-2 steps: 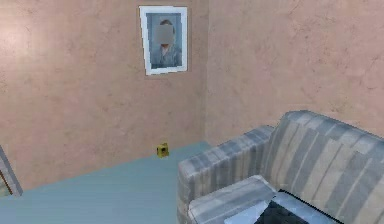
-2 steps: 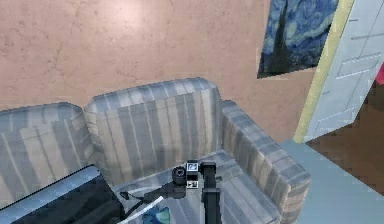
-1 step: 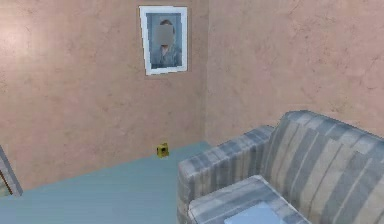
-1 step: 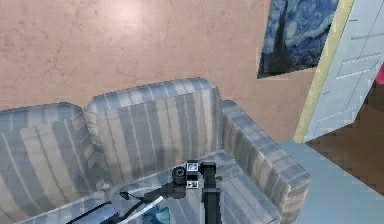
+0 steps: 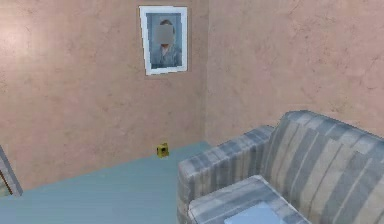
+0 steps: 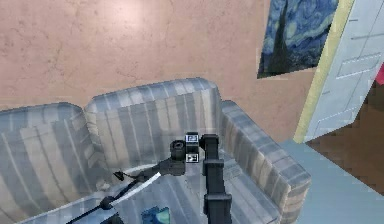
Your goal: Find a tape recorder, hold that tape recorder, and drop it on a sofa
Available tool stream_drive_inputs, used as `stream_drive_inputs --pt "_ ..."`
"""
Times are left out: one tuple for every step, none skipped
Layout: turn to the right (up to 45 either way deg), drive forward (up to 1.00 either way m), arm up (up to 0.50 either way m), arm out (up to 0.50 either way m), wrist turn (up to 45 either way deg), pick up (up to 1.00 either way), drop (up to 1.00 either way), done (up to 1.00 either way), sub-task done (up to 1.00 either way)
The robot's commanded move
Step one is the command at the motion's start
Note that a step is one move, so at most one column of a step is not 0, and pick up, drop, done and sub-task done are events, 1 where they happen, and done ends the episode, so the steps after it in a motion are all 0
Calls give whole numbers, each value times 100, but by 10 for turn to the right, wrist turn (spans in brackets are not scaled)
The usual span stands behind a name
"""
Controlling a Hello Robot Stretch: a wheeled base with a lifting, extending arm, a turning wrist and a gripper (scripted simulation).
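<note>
A grey-and-tan striped sofa (image 6: 150,120) stands against the pink wall in the arm side view. Its end also appears at the forward view's right as the sofa (image 5: 300,160). The dark arm (image 6: 213,185) rises from the bottom edge over the seat. My gripper (image 6: 118,190) reaches left and down from the arm's far end, above the seat cushion. A small teal-and-dark thing (image 6: 155,214) lies on the seat near the bottom edge, close to the fingers. I cannot tell whether the gripper holds anything.
A framed portrait (image 5: 165,40) hangs on the wall ahead. A small yellow object (image 5: 160,149) sits on the blue floor in the corner. In the arm side view a swirling night-sky painting (image 6: 298,35) hangs beside a white door (image 6: 352,70).
</note>
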Motion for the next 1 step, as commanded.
stream_drive_inputs --pt "0 0 0 -8 0 0 0 0 0"
